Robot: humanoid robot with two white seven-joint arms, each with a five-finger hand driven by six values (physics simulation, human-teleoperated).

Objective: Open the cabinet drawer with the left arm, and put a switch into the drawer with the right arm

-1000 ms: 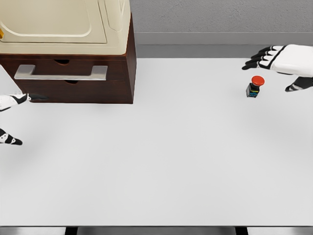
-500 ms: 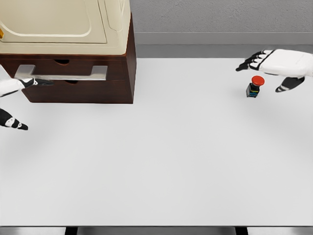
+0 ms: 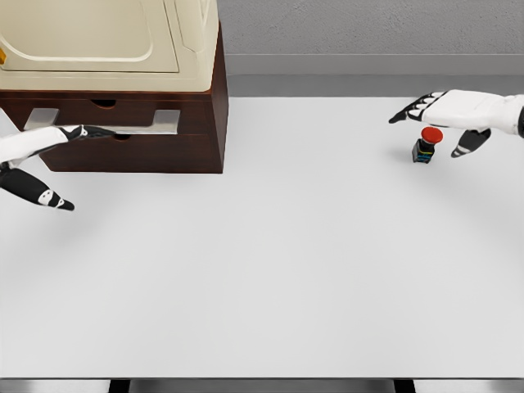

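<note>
A dark brown cabinet [image 3: 176,151] stands at the back left of the white table [image 3: 270,262]. Its drawer front carries a pale grey bar handle [image 3: 106,123] and sits flush with the cabinet. My left hand [image 3: 49,160] is open, its upper fingers reaching across the front of the handle and its thumb hanging below, clear of the drawer. A small switch [image 3: 425,145] with a red button top on a black base stands at the back right. My right hand [image 3: 438,119] is open just above it, fingers spread over the button and thumb to its right.
A cream-coloured appliance [image 3: 106,41] rests on top of the cabinet. A grey wall runs behind the table's far edge.
My left hand has risen and moved right from the table's left edge to the drawer handle. My right hand has shifted left and lowered over the switch.
</note>
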